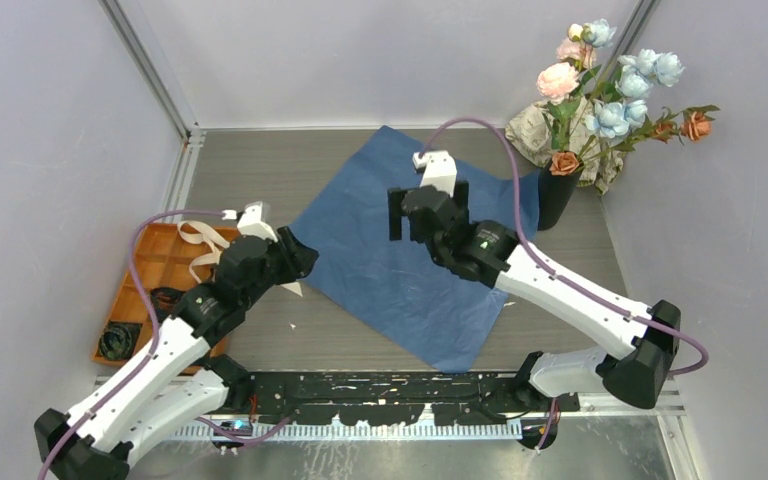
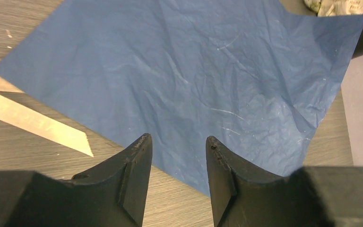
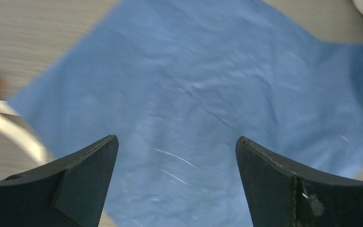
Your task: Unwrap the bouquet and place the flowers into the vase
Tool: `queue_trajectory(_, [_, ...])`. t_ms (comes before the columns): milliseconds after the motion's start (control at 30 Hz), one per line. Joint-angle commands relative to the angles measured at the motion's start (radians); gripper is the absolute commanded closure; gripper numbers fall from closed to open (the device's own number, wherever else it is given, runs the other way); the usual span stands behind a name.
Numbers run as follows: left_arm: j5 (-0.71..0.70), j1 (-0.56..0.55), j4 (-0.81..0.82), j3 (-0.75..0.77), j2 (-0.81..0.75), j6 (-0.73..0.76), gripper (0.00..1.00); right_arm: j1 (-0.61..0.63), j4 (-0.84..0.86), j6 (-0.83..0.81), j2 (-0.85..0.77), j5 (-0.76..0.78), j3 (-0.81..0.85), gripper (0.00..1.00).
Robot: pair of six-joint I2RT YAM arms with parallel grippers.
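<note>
Looking down, you see flowers (image 1: 610,115) in the vase (image 1: 557,200) and blue paper (image 1: 400,280) flat on the bench (image 1: 260,160). Your left jaws are part open, right jaws wide, both empty.

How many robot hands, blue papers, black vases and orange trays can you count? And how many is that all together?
Robot hands: 2 (left hand, right hand)
Blue paper: 1
Black vase: 1
Orange tray: 1
Total: 5
</note>
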Motion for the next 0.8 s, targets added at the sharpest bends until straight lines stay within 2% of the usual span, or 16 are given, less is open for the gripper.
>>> queue_trajectory(0, [-0.083, 0.004, -0.079, 0.002, -0.078, 0.007, 0.53, 0.009, -0.087, 0.101, -0.036, 0.295, -0.106, 0.0])
queue_trajectory(133, [-0.103, 0.003, -0.119, -0.013, -0.12, -0.004, 0.53, 0.009, -0.142, 0.165, -0.064, 0.394, -0.203, 0.0])
queue_trajectory(300, [-0.115, 0.003, -0.128, -0.028, -0.138, -0.013, 0.53, 0.009, -0.088, 0.173, -0.153, 0.362, -0.305, 0.01])
queue_trajectory(567, [-0.097, 0.002, -0.106, -0.025, -0.099, -0.014, 0.53, 0.009, -0.114, 0.187, -0.192, 0.395, -0.352, 0.01])
queue_trajectory(767, [-0.092, 0.003, -0.095, -0.02, -0.078, -0.016, 0.53, 0.009, -0.036, 0.162, -0.247, 0.391, -0.413, 0.0])
